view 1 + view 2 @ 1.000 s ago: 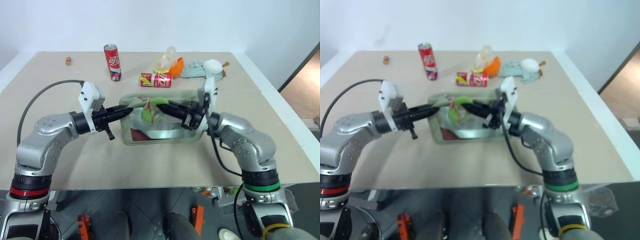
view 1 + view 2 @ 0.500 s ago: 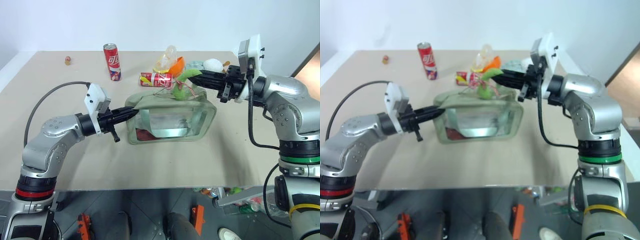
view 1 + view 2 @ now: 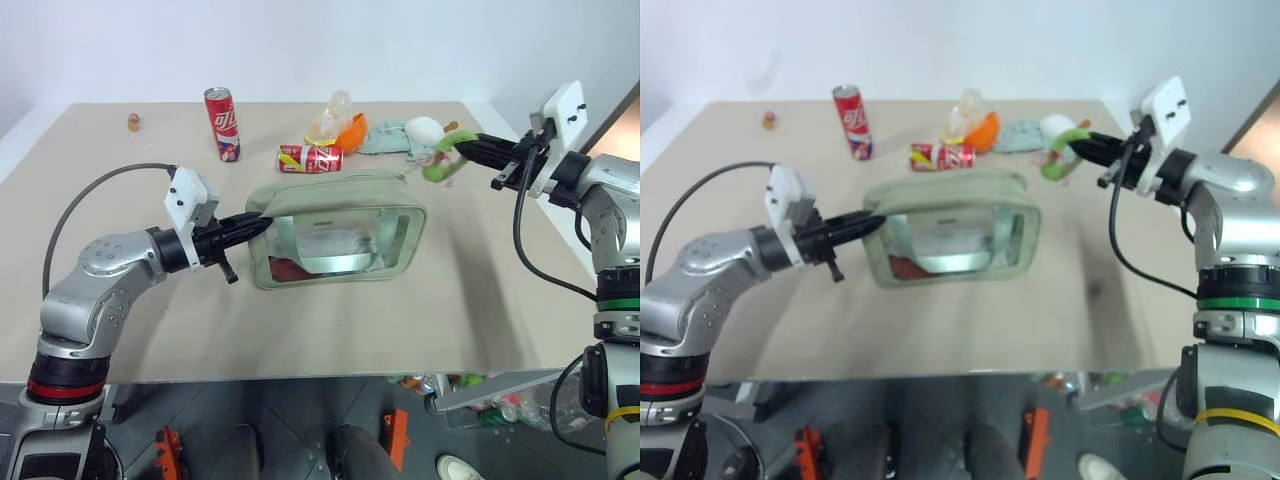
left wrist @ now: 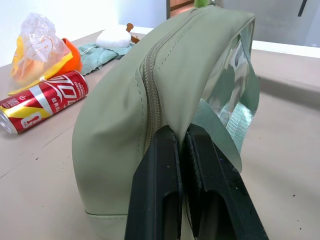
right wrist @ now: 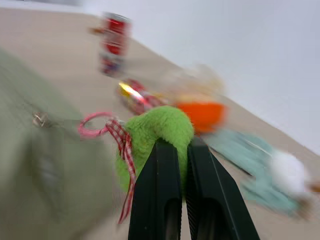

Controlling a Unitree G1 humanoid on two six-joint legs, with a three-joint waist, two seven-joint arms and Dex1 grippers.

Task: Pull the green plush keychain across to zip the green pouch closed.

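Zipped green pouch [image 3: 340,232], keychain [image 3: 440,160] outstretched

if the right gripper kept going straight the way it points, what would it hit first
Most likely the white plush toy on the teal cloth, or the orange item past it; depth is unclear. The right gripper is shut on the keychain.

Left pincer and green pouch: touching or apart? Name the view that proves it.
Touching. The left wrist view shows the left pincer shut on the green pouch fabric beside its zipper seam.

Beige table [image 3: 330,320]: green pouch [image 3: 335,238], two cans, teal cloth.
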